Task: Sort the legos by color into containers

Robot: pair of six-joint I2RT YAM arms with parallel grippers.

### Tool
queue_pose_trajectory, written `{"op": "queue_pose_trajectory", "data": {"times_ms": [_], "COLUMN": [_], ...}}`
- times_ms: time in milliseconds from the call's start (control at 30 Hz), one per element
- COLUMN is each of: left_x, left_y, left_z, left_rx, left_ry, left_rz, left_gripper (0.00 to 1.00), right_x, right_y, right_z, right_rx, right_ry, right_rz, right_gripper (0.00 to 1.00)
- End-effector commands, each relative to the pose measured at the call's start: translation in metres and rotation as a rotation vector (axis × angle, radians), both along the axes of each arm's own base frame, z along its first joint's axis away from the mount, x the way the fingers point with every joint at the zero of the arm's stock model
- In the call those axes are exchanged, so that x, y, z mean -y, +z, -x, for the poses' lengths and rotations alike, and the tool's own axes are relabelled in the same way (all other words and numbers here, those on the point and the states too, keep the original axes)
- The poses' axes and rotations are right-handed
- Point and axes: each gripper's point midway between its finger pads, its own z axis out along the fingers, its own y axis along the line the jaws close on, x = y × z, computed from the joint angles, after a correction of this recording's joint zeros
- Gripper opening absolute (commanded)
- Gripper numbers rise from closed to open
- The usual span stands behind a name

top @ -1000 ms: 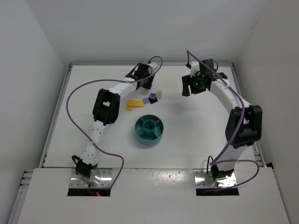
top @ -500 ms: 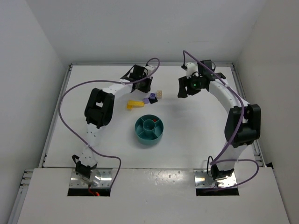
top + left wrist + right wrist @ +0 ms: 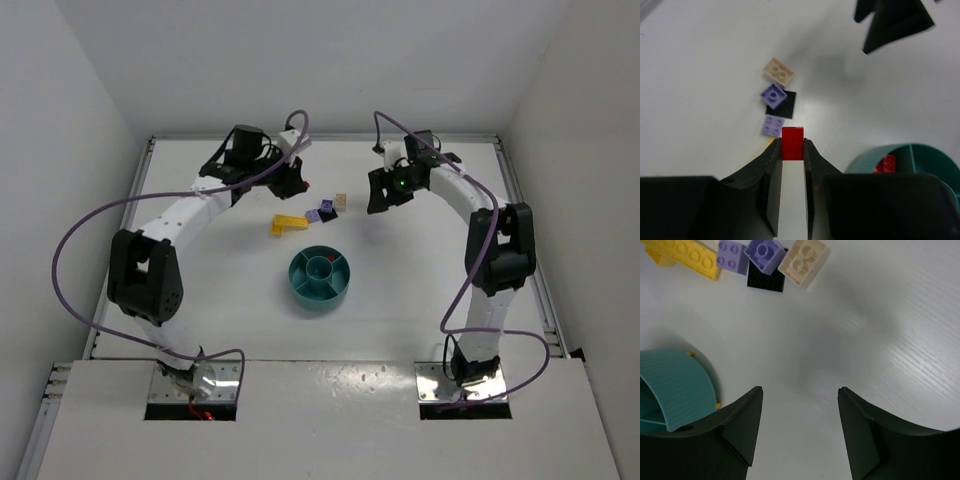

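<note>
A round teal dish [image 3: 320, 277] sits in the middle of the white counter [image 3: 420, 290]. It has a little round cup in the center and walled parts all around it. One red brick [image 3: 885, 163] already lies in one of those parts.

Behind the dish, on the counter, is a small bunch of bricks. A long yellow brick [image 3: 289, 223] lies at the left. Next to it are two purple bricks [image 3: 732, 250] [image 3: 764, 250], a flat black one [image 3: 766, 279] partly under a purple one, and a beige one [image 3: 803, 256] at the far end. They lie close together and some touch.

The left arm bends up high and reaches over the far side of the counter, just beside the bunch. Its fingers [image 3: 792, 150] pinch a small red brick [image 3: 792, 143] at their tips, above the counter.

The right arm curves in from the other side. Its fingers [image 3: 800, 392] are spread apart with nothing between them, hanging over bare counter near the beige brick and the dish's rim.
</note>
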Motion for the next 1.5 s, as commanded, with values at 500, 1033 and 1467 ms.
{"op": "queue_pose_trajectory", "data": {"times_ms": [500, 1033, 1467], "left_x": [0.016, 0.036, 0.042], "left_y": [-0.026, -0.045, -0.052], "left_z": [0.112, 0.133, 0.136], "left_rx": [-0.174, -0.2, -0.207], "left_ry": [-0.35, -0.444, -0.468], "left_rz": [0.009, -0.047, -0.087], "left_gripper": [0.23, 0.27, 0.32], "right_x": [-0.049, -0.052, -0.054], "right_y": [0.018, 0.015, 0.017], "right_z": [-0.031, -0.031, -0.025], "right_rx": [0.067, 0.062, 0.057], "right_ry": [-0.006, -0.031, 0.0], "right_rz": [-0.066, -0.067, -0.08], "right_gripper": [0.65, 0.69, 0.69]}}
